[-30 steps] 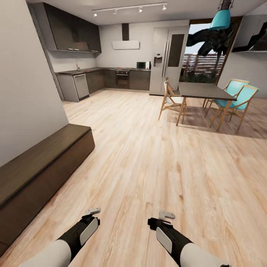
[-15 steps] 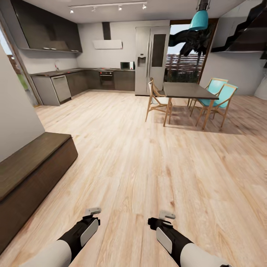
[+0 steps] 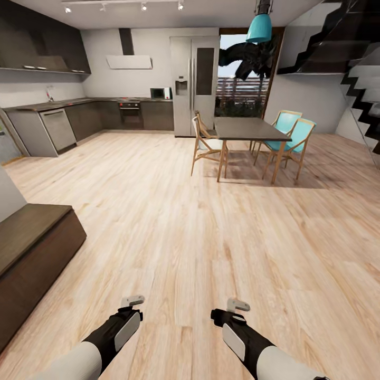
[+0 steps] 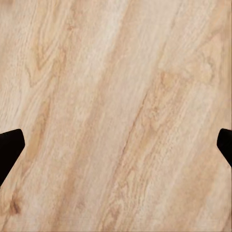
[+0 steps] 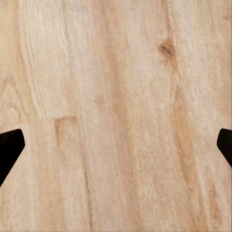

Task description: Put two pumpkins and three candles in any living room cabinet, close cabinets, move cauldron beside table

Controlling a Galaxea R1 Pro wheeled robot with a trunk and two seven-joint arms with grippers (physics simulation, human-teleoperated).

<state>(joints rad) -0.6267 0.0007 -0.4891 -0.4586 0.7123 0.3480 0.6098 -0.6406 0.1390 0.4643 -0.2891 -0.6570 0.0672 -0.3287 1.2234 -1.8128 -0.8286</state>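
Cabinet (image 3: 31, 248) dark brown, low; left claw (image 4: 116, 145), right claw (image 5: 116, 145) both wide

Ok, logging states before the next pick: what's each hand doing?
Left hand: open, holding nothing.
Right hand: open, holding nothing.

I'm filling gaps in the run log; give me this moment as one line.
phase: in transit | left tool: open, empty | right tool: open, empty | cabinet: at left, closed | below tools: wood floor
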